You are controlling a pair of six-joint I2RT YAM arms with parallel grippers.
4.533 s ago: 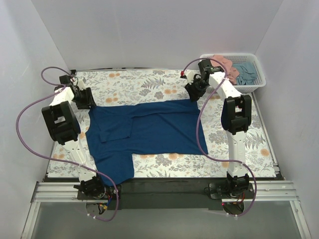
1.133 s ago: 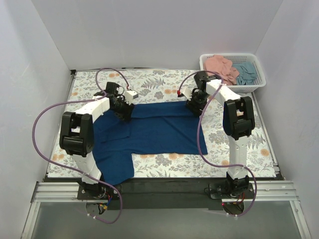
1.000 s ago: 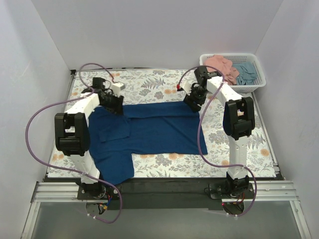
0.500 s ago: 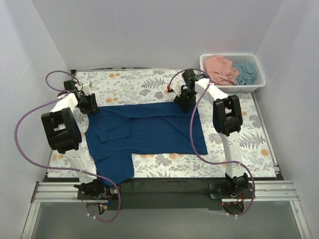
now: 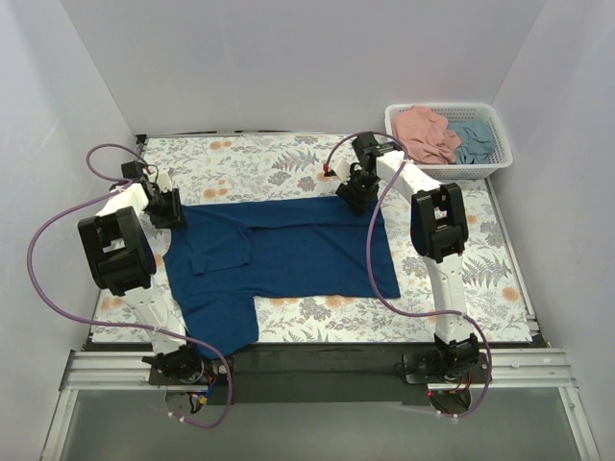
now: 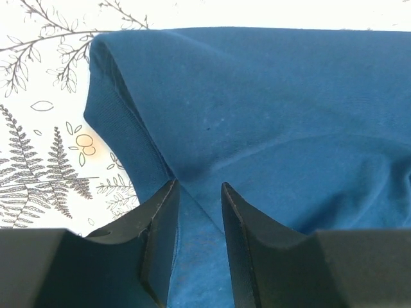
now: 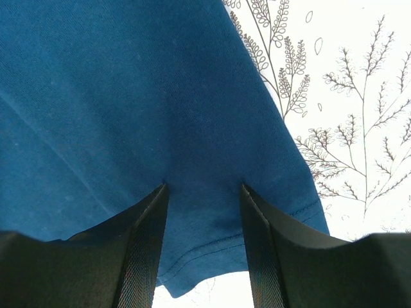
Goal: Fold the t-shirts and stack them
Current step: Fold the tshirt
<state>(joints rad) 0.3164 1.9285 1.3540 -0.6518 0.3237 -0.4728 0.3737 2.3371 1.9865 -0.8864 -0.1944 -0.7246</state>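
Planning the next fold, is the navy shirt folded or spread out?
Mostly spread: the navy shirt lies flat across the table, only a flap on its left side folded over.

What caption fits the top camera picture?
Left end effector and right end effector are open over the navy t-shirt on the table.

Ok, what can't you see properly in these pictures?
Top view: the left arm covers the left edge of the navy t-shirt.
Top view: the pink t-shirt and teal t-shirt lie crumpled in the basket, shapes hidden.
Wrist views: picture edges cut off the navy t-shirt; the left fingers and right fingers hide cloth under them.
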